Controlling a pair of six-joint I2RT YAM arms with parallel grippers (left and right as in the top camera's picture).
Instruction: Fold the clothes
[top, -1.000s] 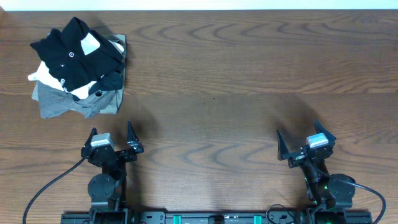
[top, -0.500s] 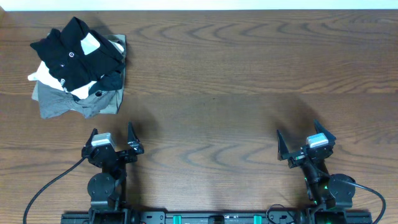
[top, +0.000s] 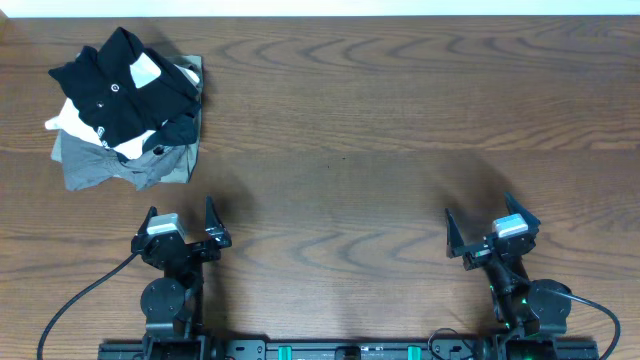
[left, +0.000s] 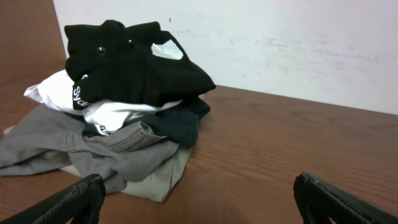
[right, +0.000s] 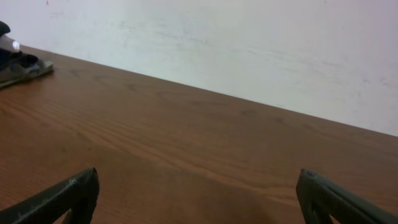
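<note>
Clothes (top: 125, 108) were seen from overhead heaped in a loose pile at the far left corner of the bench (top: 380, 120). A black shirt (top: 120, 85) was draped on top, a white garment (top: 68, 118) showed beneath it, and a grey garment (top: 95, 170) was spread at the bottom. The left tool (top: 180, 208) and the right tool (top: 478, 208) were placed at the near edge, well apart from each other and from the pile, each with its jaws spread apart and nothing between them.

Through the left wrist camera the pile was seen ahead and to the left, resting on the bench before a pale wall (left: 280, 43). The dark fingers (left: 68, 202) were set wide at the bottom corners.

Through the right wrist camera bare wood was shown, with an edge of the pile glimpsed at the far left and the fingers again parted.
</note>
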